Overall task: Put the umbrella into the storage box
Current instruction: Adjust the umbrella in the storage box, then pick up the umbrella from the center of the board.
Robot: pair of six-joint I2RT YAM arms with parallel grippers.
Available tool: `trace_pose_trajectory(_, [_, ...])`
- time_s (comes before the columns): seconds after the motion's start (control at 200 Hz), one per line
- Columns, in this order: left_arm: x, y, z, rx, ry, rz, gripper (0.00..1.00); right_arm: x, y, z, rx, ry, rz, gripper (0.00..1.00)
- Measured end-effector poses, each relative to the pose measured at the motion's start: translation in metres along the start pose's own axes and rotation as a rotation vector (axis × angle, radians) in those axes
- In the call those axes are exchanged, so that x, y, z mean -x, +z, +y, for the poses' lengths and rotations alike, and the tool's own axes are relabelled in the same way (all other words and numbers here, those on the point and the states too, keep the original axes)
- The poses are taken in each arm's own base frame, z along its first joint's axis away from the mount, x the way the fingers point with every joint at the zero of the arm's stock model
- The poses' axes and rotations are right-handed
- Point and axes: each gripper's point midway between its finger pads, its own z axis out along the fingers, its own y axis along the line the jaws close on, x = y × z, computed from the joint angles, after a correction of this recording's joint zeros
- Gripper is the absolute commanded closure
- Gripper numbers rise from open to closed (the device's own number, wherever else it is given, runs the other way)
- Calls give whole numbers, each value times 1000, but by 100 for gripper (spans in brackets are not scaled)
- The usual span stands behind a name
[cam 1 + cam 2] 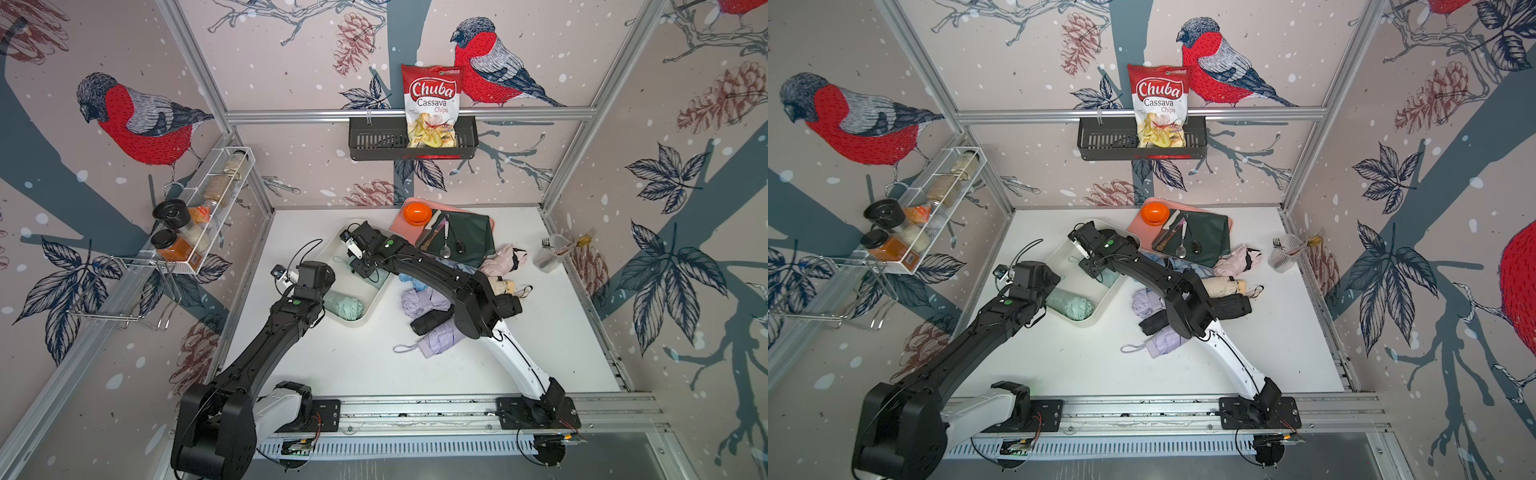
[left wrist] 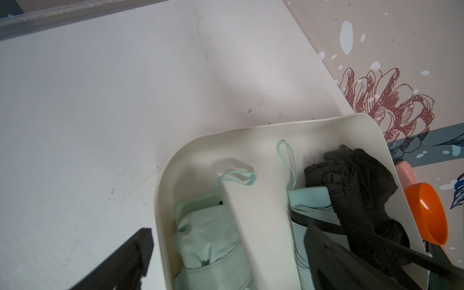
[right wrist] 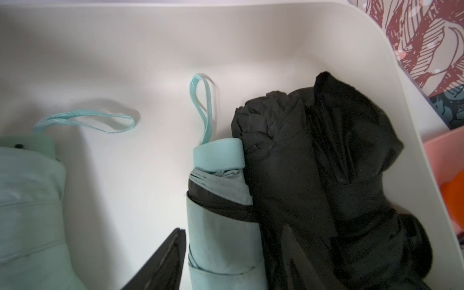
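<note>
We see the storage box (image 1: pixel 1061 253) on the worktop (image 1: pixel 332 365), left of centre in both top views. Three folded umbrellas lie in it side by side: mint umbrella (image 3: pixel 27 200), teal umbrella (image 3: pixel 221 213) and black umbrella (image 3: pixel 326 175), the last two touching. The right gripper (image 1: pixel 353 251) hangs over the box. In the right wrist view its fingers (image 3: pixel 163 258) straddle the teal umbrella, one just beside the sleeve, the other a dark blur over the black one. They do not pinch it yet but stand free. The teal umbrella lies flat on the box floor. The left gripper (image 2: pixel 228 231) is at the box's left edge, fingers spread wide and grasping nothing. More folded umbrellas (image 1: pixel 432 307) are heaped on the worktop right of the box, partly under the right arm.
</note>
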Motion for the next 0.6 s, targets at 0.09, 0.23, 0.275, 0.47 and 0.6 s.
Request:
trace_pose_trajectory(0.09, [0,0,0,0,0,0,3,3,-4,0,-7,-1,-6,34])
trace_pose_trajectory(0.23, [0,0,0,-2,0,-1,2,10,-23,-9,-32,34,-21,35])
trace_pose_trajectory(0.275, [1,-1,-1,-5,1,-1,2,13,-34,-14,-48,58,-26,35])
trace_pose_trajectory(0.47, [-1,-5,-11,-70,41,16,2,-11,-81,-31,-85,215,-13,34])
trace_pose_trajectory(0.6, [-2,-9,-17,-110,70,19,3,-49,-109,-45,-121,349,12,32])
